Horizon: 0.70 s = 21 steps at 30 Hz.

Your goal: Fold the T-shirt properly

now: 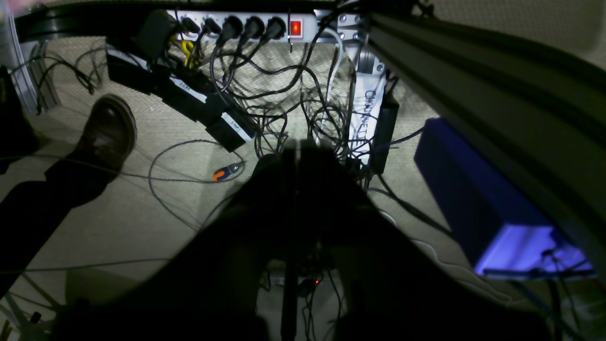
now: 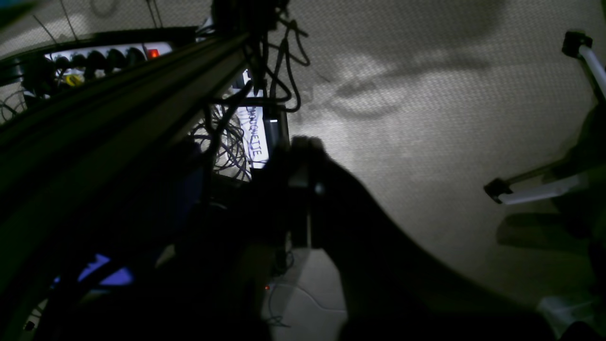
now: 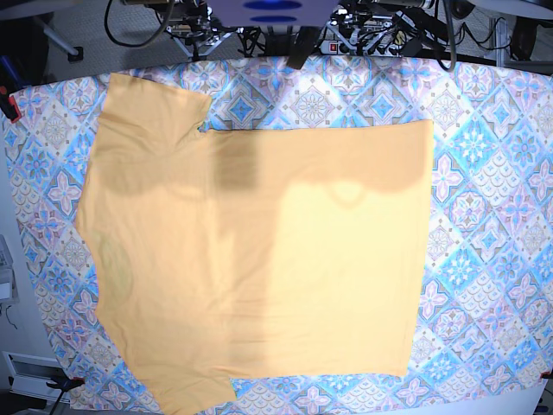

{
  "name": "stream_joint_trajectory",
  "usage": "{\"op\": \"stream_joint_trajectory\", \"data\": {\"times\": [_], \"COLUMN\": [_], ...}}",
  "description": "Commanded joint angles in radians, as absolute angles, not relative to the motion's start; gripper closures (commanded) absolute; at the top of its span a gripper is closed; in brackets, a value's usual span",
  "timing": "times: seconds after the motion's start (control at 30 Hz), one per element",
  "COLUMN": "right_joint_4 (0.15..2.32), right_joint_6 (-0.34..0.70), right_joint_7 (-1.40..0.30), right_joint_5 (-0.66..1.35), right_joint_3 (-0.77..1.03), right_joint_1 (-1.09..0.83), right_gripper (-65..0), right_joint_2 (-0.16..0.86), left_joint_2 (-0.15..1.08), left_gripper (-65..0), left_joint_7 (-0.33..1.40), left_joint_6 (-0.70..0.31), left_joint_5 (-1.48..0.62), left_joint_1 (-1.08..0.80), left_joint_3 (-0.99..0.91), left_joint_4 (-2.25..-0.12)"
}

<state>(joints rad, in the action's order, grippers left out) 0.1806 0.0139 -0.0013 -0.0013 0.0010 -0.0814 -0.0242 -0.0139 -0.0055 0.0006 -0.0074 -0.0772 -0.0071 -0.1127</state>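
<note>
The T-shirt (image 3: 276, 259) is yellow-orange and lies flat on the blue-pink tile-patterned cloth (image 3: 492, 199) in the base view. Its sleeves point to the upper left and lower left, and its straight hem is at the right. Soft shadows cross its upper part. Both grippers appear at the top edge of the base view. In the left wrist view my left gripper (image 1: 296, 154) is a dark shape with its fingers pressed together, empty, hanging over the floor. In the right wrist view my right gripper (image 2: 300, 147) looks the same, shut and empty, beside a table frame beam.
Below the arms are a power strip (image 1: 246, 26), tangled cables (image 1: 284, 104), a blue box (image 1: 483, 199), a small screwdriver (image 1: 227, 171) and a person's brown shoe (image 1: 109, 132). A dark frame beam (image 1: 473, 80) runs diagonally. A white-tubed stand (image 2: 535, 192) sits on the carpet.
</note>
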Motion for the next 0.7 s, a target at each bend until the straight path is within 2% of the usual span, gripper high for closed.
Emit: {"op": "stream_joint_trajectory", "data": {"times": [0.0, 0.3, 0.67], "right_joint_4": [0.182, 0.188, 0.189], "right_joint_6": [0.016, 0.016, 0.016], "right_joint_7": [0.005, 0.013, 0.013], "right_joint_5": [-0.005, -0.005, -0.005], "right_joint_3": [0.001, 0.001, 0.005], "right_joint_1": [-0.085, -0.122, -0.125], "right_gripper": [0.0, 0.0, 0.0], "right_joint_2": [-0.021, -0.021, -0.021], "left_joint_2": [-0.013, -0.010, -0.008], "left_gripper": [-0.1, -0.1, -0.1], "left_joint_7": [-0.012, -0.012, -0.010], "left_joint_6": [0.004, 0.004, 0.004], "left_joint_5": [-0.007, -0.007, -0.007], "left_joint_1": [-0.081, -0.160, -0.162], "left_joint_3": [-0.008, -0.008, -0.008], "left_joint_4": [-0.116, -0.232, -0.234]}}
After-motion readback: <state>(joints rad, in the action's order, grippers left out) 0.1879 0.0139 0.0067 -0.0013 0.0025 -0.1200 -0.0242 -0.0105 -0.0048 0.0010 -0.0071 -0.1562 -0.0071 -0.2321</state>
